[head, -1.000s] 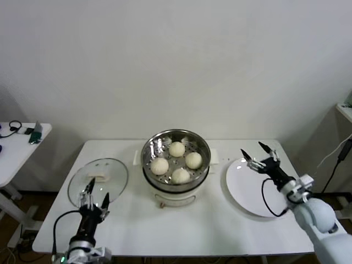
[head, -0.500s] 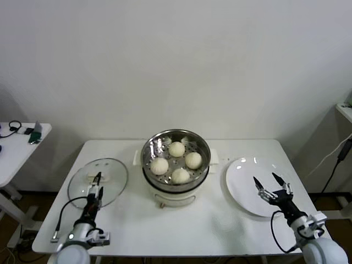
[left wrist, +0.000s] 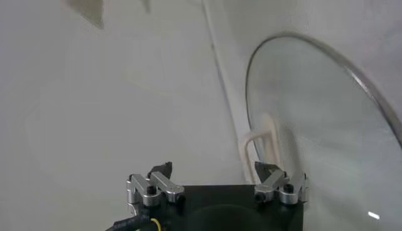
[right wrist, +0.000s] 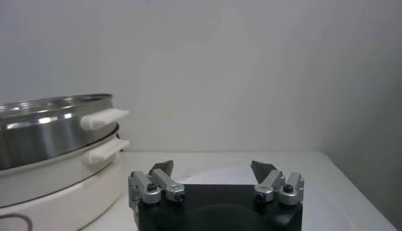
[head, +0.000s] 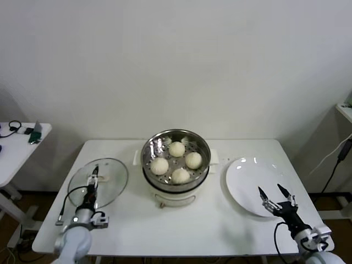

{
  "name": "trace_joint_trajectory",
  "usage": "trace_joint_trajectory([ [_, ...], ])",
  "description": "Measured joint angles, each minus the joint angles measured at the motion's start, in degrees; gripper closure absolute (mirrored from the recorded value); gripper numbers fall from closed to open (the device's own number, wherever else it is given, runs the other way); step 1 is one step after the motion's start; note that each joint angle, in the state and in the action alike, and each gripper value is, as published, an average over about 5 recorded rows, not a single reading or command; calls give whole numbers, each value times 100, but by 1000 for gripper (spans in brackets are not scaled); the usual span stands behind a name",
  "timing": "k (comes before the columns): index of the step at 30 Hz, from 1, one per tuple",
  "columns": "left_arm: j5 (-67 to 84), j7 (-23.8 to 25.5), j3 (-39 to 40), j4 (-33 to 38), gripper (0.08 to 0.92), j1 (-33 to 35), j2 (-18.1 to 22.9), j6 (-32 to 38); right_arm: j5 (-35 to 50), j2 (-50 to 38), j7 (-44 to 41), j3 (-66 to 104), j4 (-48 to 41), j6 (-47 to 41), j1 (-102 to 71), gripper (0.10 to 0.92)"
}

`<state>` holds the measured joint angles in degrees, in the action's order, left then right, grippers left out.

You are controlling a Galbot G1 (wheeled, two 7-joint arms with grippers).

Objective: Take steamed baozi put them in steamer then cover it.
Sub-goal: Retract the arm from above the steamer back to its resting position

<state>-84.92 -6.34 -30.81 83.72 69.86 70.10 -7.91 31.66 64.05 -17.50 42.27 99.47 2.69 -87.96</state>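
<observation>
Several cream-white baozi (head: 177, 149) lie in the shiny steel steamer (head: 176, 144), which stands on its cream pot base at the table's middle. The steamer (right wrist: 50, 125) also shows from the side in the right wrist view. The glass cover (head: 107, 175) lies flat on the table to the left, its cream bar handle (left wrist: 260, 141) facing up. My left gripper (head: 93, 179) hangs open over the cover's near part, and the left gripper (left wrist: 213, 168) holds nothing. My right gripper (head: 273, 192) is open and empty at the near edge of the white plate.
A bare white plate (head: 247, 179) sits right of the steamer. A side table (head: 16, 144) with small items stands at the far left. The white table's front edge (head: 181, 250) runs just below both grippers.
The right gripper has pulled back from above the plate's far side to its near edge. The left gripper has moved forward over the cover and turned.
</observation>
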Motion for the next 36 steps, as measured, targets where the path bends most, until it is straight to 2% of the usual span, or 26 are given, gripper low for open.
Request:
trace_joint_trajectory([
  [9, -34, -181, 45, -761, 177, -573, -14, 22, -88, 143, -85, 31, -83, 35, -39, 203],
  [21, 140, -346, 242, -1344, 193, -1067, 1, -25, -277, 285, -259, 52, -146, 73, -125, 203],
  [25, 235, -349, 265, -1424, 285, -1118, -9, -12, -356, 328, -309, 46, -176, 86, -117, 203],
  [36, 479, -342, 276, -1545, 606, -1172, -50, 25, -566, 429, -391, -3, -288, 160, -63, 203],
])
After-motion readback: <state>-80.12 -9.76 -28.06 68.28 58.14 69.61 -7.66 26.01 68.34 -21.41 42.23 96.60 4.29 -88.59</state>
